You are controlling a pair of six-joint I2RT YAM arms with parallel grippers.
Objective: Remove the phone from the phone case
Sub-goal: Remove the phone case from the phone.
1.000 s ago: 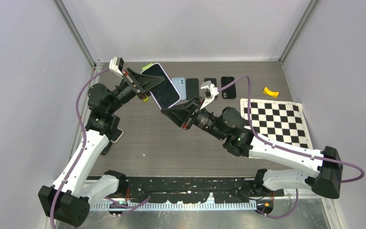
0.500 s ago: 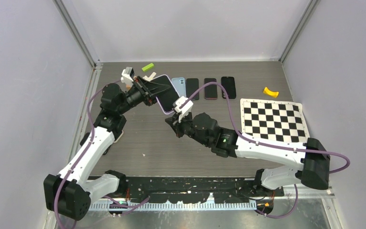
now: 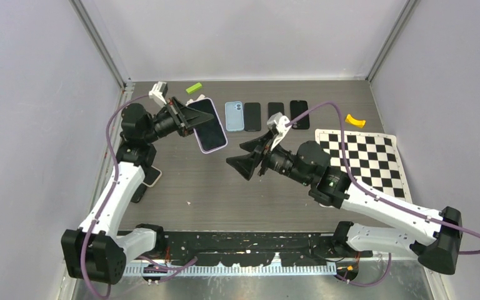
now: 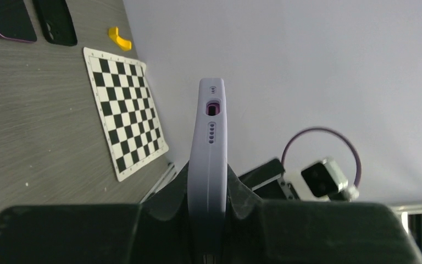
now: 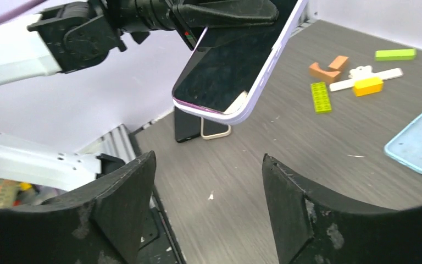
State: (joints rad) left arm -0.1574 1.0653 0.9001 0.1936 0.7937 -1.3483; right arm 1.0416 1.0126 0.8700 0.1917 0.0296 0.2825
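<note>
**A:** What are the right fingers doing?

**B:** The right gripper (image 3: pixel 245 160) has its fingers (image 5: pixel 122 209) spread wide with nothing between them. Half a second ago they were pinched at the phone's lower corner. They've let go and backed off to about four o'clock of it in the top view.

**A:** And the left?

**B:** The left gripper (image 3: pixel 192 118) is clamped hard across the lilac phone case (image 4: pixel 209 165). It holds it in the air over the ten-o'clock part of the table (image 3: pixel 187 181), screen tilted toward the right wrist.

**A:** So is it out?

**B:** No. The phone (image 5: pixel 228 66) sits in the case. There's a pale sliver at the near corner, but I can't tell whether the lip lifted there. My guess is that pull didn't free it, so the right arm needs another bite at that corner.
</note>
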